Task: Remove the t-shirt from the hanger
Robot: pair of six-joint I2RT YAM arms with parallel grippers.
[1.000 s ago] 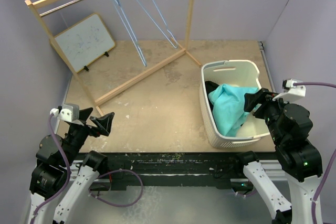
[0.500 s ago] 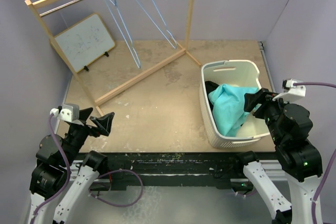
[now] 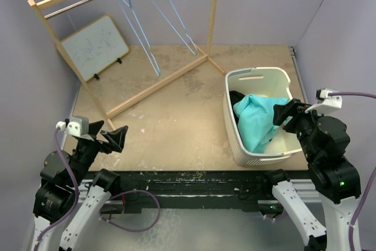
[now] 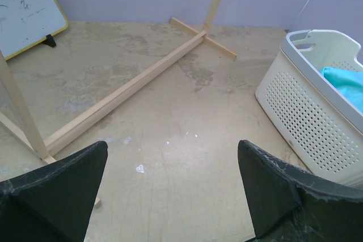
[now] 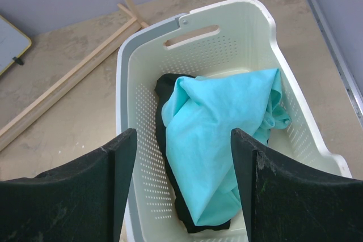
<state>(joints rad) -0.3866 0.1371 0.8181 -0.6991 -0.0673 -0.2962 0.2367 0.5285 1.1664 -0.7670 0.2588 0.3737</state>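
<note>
well, hanger still swaying bare, t-shirt in basket below right gripper; it and left gripper gape wide, empty. looks done.

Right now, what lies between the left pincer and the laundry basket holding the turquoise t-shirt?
Only scuffed, bare tabletop. The left wrist view shows the open left pincer, then plain board up to the basket on its right, with the t-shirt inside.
</note>
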